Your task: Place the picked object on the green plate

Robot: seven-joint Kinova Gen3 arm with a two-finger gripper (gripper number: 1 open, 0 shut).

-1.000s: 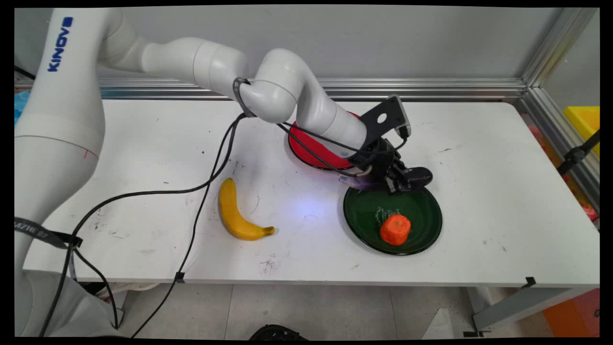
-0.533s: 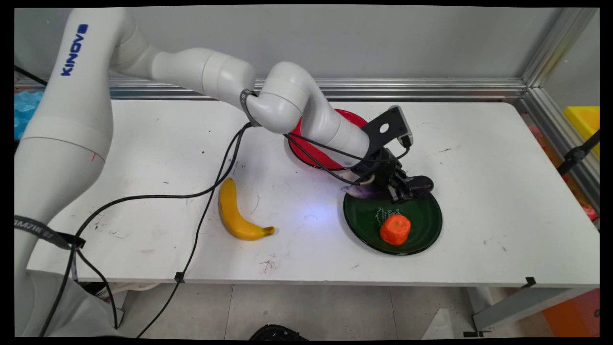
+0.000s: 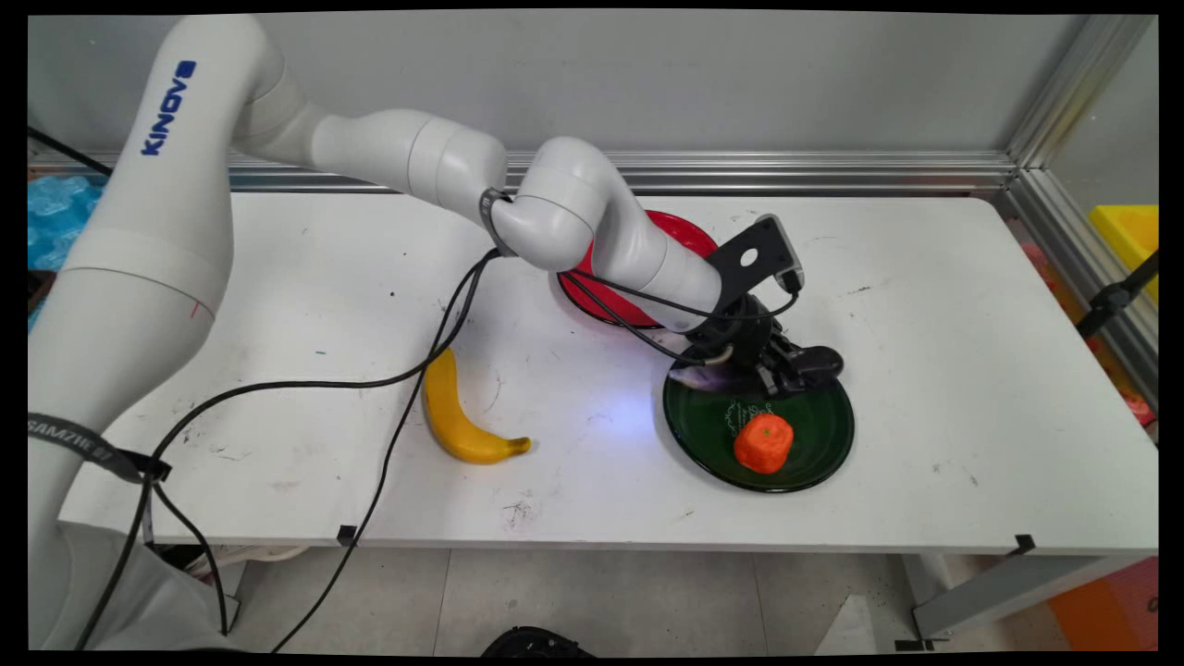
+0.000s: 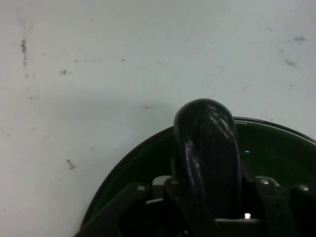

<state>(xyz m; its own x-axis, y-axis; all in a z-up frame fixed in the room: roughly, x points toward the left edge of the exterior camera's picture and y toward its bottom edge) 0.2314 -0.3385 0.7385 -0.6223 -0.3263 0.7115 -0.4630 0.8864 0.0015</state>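
My gripper (image 3: 760, 368) is shut on a dark purple eggplant (image 3: 819, 361), held crosswise low over the far rim of the green plate (image 3: 823, 458). The eggplant's pale stem end sticks out to the left past the plate's edge. Whether it touches the plate I cannot tell. An orange chunk of vegetable (image 3: 764, 442) lies on the near half of the same plate. In the hand view the eggplant (image 4: 207, 143) rises from between the fingers of the gripper (image 4: 210, 207), with the green plate (image 4: 281, 148) beneath it.
A red plate (image 3: 601, 298) lies just behind the green one, partly hidden by the arm. A yellow banana (image 3: 455, 416) lies on the white table (image 3: 953, 305) to the left. Black cables (image 3: 407, 351) hang from the arm over the table's left half.
The gripper has come down and slightly right with the eggplant, closer to the green plate's far rim. The other things have not moved.
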